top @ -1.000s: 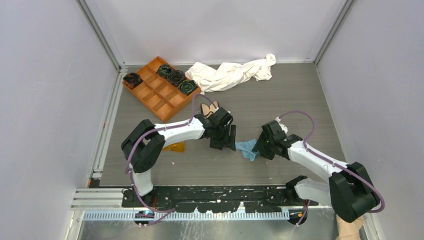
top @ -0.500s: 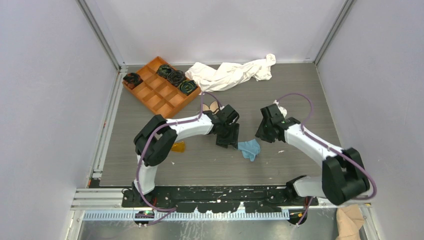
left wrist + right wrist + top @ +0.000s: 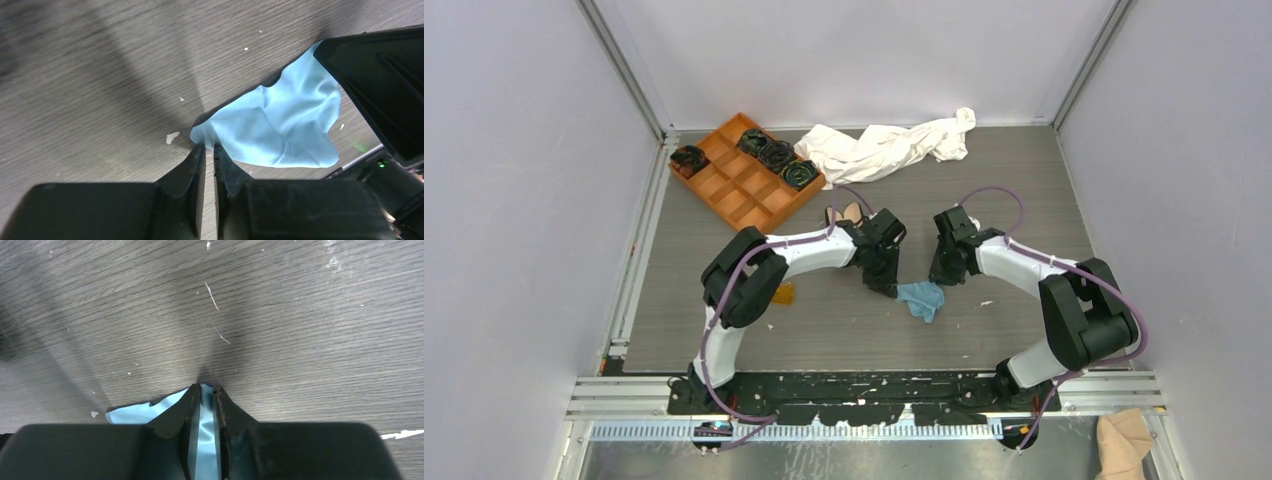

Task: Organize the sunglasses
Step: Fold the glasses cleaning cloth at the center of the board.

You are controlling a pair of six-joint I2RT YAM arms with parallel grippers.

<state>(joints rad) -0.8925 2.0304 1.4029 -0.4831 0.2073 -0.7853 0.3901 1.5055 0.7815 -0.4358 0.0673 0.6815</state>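
Amber sunglasses (image 3: 777, 293) lie on the tabletop (image 3: 1024, 180), partly hidden under the left arm's elbow and well to the left of both jaws, so their long axis is unclear. The right jaws pinch a light blue cloth (image 3: 921, 298). The left jaws, nearer the sunglasses, are closed to a slit at the cloth's corner; whether they grip it I cannot tell.

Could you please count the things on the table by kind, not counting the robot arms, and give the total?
Cloths: 2 (white cloth, light blue cloth)
Orange tray: 1
Black coiled items in the tray: 4
Sunglasses: 1
Glasses case: 1
Total: 9
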